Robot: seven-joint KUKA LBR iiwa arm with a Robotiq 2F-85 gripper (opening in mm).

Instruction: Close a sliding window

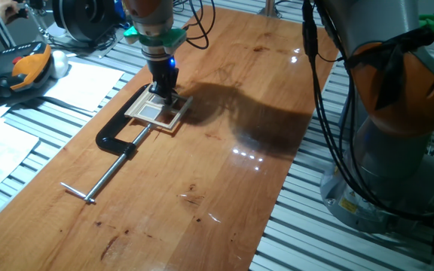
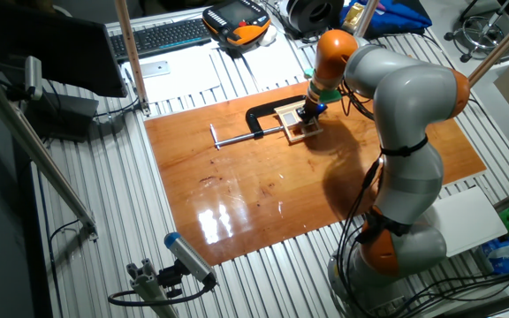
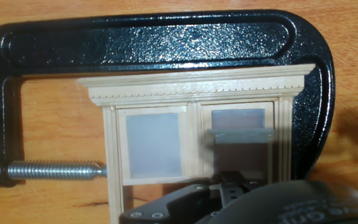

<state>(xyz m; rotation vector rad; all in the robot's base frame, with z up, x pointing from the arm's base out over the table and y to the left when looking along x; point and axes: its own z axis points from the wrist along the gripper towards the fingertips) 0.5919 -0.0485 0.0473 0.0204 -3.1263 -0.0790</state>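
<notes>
While the gripper (image 1: 164, 93) is held low over the sliding window (image 1: 157, 111), its fingertips are seen in one fixed view right at the pale wooden frame, at the edge farther from the clamp's screw bar. The jaws are closed; in the hand view only the dark gripper body (image 3: 241, 202) is shown along the bottom edge. Directly beneath and just ahead of the gripper, the window (image 3: 194, 134) is seen lying flat on the wooden table (image 1: 224, 181), with two panes side by side and a grey sash piece (image 3: 241, 134) across the right-hand pane. The frame is enclosed by the black C-clamp (image 3: 160, 37), whose arch runs beyond the window's moulded top as seen from the hand. The threaded steel screw (image 3: 55, 169) is pressed against the frame's left side. In the other fixed view, the clamp (image 2: 259, 119) and its bar are laid out away from the gripper (image 2: 309, 112).
</notes>
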